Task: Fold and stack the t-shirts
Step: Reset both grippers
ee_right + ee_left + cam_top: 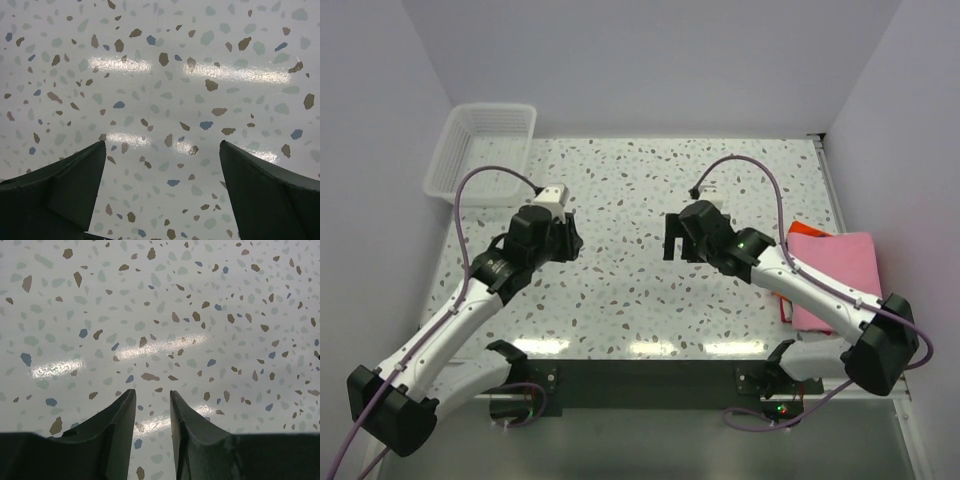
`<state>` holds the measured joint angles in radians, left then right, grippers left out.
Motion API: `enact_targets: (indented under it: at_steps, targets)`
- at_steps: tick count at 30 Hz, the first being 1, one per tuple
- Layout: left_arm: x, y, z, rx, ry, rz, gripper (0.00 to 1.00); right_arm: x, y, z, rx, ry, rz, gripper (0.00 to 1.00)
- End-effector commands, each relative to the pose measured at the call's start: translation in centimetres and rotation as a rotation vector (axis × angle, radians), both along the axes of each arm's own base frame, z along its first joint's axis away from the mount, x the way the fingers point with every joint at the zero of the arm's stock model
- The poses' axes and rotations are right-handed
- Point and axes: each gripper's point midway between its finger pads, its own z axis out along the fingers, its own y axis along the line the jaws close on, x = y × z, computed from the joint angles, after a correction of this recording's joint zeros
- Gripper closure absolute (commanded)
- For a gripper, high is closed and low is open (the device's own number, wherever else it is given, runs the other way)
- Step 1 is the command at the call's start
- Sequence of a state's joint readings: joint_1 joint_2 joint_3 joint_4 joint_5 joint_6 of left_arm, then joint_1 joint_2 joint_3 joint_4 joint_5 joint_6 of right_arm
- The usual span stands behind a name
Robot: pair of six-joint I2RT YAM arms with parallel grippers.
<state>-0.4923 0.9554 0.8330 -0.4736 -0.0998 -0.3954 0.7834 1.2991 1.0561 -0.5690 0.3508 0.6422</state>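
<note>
A folded light pink t-shirt (pixel 838 272) lies at the right edge of the table. It rests on an orange-red folded one (pixel 809 230) that shows only at its edges. No navy blue shirt is in view. My left gripper (pixel 570 243) hovers over the bare speckled tabletop left of centre. Its jaws stand a narrow gap apart and hold nothing (pixel 152 400). My right gripper (pixel 672 245) hovers over bare tabletop at the centre, left of the shirt stack. It is wide open and empty (pixel 162 150). No cloth shows in either wrist view.
A white plastic mesh basket (pixel 485 140) stands at the far left corner, partly off the table. White walls close in the back and both sides. A dark strip with the arm bases (pixel 640 375) runs along the near edge.
</note>
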Motion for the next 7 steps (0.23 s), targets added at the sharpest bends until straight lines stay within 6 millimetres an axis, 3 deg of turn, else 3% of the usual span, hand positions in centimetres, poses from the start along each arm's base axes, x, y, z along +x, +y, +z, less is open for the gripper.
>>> enact_targets:
  at_steps: [1, 7]
  targets:
    - [0.5, 0.4, 1.0, 0.016, -0.069, 0.001, 0.62, 1.5, -0.9, 2.4, 0.002, -0.12, -0.049, 0.01]
    - [0.5, 0.1, 0.8, 0.013, -0.068, -0.023, 0.61, 1.4, -1.9, 4.2, 0.038, -0.205, -0.066, 0.01]
